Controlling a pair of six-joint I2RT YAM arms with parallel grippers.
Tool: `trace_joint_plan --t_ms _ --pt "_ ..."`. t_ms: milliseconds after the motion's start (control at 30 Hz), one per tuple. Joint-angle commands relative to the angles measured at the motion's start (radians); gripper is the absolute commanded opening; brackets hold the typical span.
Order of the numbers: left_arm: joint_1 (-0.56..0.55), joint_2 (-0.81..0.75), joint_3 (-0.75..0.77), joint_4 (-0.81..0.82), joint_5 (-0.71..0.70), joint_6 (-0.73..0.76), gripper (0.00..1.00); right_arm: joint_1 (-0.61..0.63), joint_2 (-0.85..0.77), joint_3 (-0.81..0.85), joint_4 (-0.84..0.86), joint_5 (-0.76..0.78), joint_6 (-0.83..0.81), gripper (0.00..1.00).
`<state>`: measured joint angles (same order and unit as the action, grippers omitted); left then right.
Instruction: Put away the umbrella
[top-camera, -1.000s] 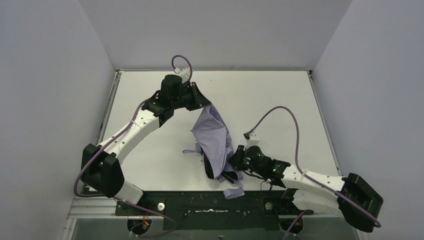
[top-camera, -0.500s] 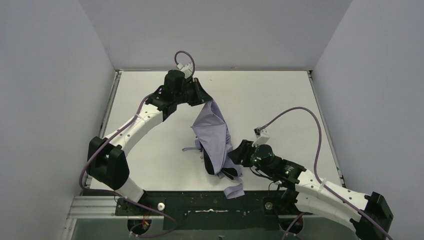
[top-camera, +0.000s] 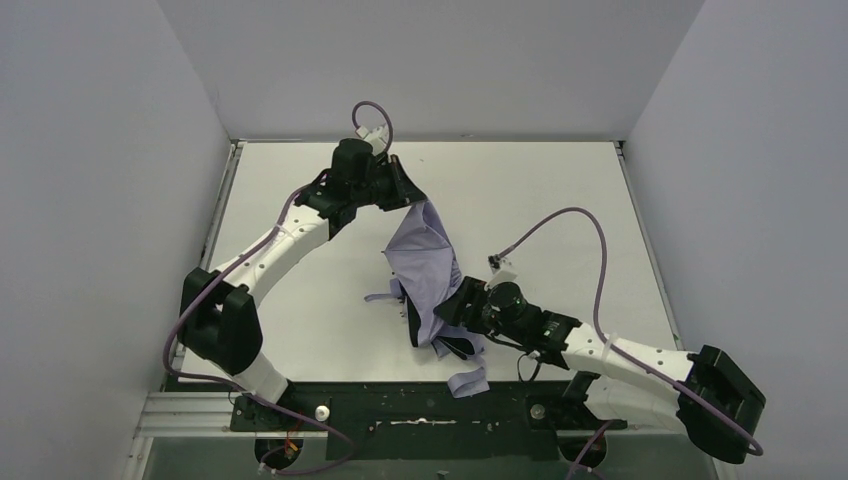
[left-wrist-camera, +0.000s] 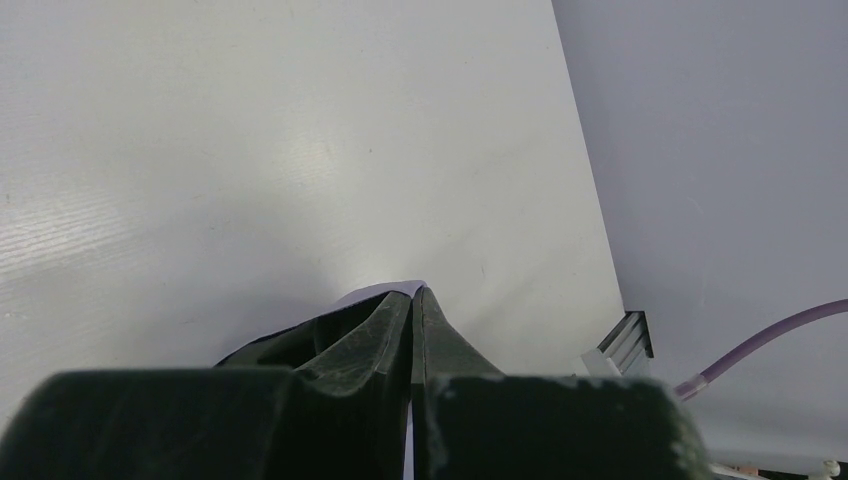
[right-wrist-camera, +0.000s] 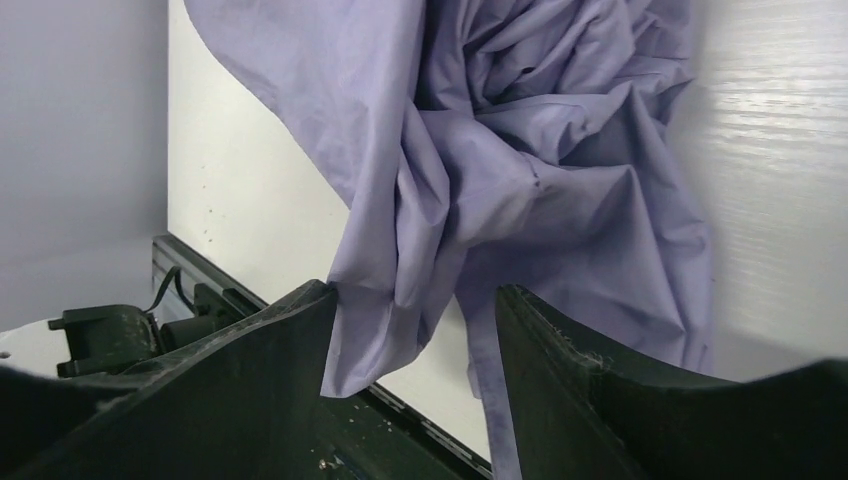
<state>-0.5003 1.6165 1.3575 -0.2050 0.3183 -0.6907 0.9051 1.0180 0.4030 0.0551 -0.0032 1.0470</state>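
Two arms flank the umbrella (top-camera: 428, 270), a crumpled lavender heap in the middle of the white table (top-camera: 560, 200). We see its long axis running from the far side toward the near edge, slanting slightly right, with a loose strip reaching the black base plate (top-camera: 400, 410). The left gripper (top-camera: 408, 203) is pinched together on the canopy's far tip. The right gripper (right-wrist-camera: 415, 300) stands apart, with fabric folds bunched between its fingers. Purple cables (top-camera: 575, 225) loop above the arms.

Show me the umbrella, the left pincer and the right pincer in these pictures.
umbrella (top-camera: 425, 262): top view, on the lavender canopy fabric.
left pincer (left-wrist-camera: 413, 300): left wrist view, between its closed fingertips.
right pincer (right-wrist-camera: 412, 300): right wrist view, midway between its fingertips.
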Motion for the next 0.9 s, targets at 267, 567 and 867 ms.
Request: trace_joint_plan --t_ms 267,567,867 --pt "0.008 0.011 0.063 0.071 0.013 0.023 0.00 0.011 0.084 0.050 0.112 -0.061 0.042 0.60" --pt "0.014 0.020 0.059 0.077 0.016 0.022 0.00 0.014 0.095 0.075 0.155 -0.111 0.019 0.65" --pt "0.023 0.026 0.054 0.079 0.024 0.023 0.00 0.018 0.092 0.101 -0.014 -0.032 0.042 0.38"
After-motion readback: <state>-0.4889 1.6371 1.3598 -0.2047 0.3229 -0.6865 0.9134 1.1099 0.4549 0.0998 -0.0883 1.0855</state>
